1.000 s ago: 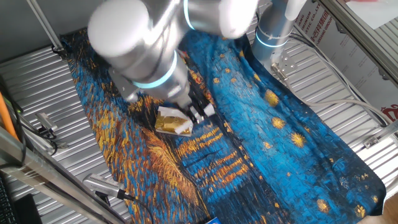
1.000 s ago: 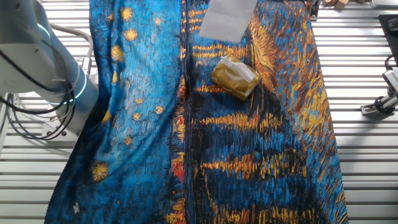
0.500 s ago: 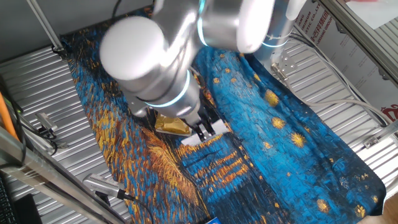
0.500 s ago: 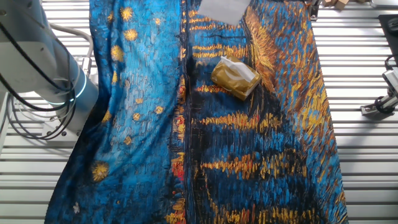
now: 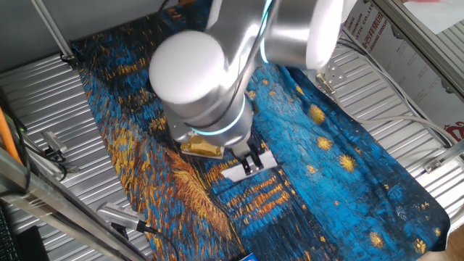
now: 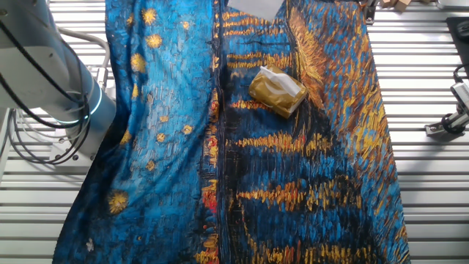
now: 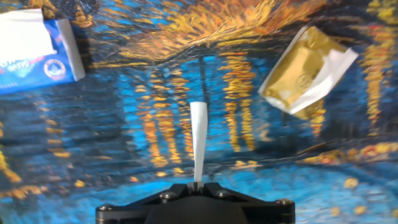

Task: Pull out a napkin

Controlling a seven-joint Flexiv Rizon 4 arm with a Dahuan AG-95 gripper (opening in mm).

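My gripper (image 5: 251, 162) is shut on the napkin (image 5: 245, 172), a thin white sheet held well above the painted cloth. In the hand view the napkin (image 7: 198, 140) shows edge-on as a narrow white strip rising from between my closed fingertips (image 7: 198, 185). The shiny gold-tan packet (image 5: 201, 148) lies just left of my gripper in one fixed view, partly hidden by the arm. It shows whole in the other fixed view (image 6: 277, 90) and in the hand view (image 7: 305, 71), with white tissue poking from its open end. The napkin's lower edge (image 6: 254, 6) shows at the top of the other fixed view.
A blue-and-gold patterned cloth (image 5: 326, 145) covers the ribbed metal table (image 5: 43, 87). A blue tissue pack (image 7: 37, 53) lies at the top left of the hand view. The arm's base (image 6: 51, 66) and cables are at the left; a metal clamp (image 6: 451, 121) at the right.
My gripper has moved away from the gold packet, toward the front right of one fixed view, carrying the napkin clear of it. The packet stayed put.
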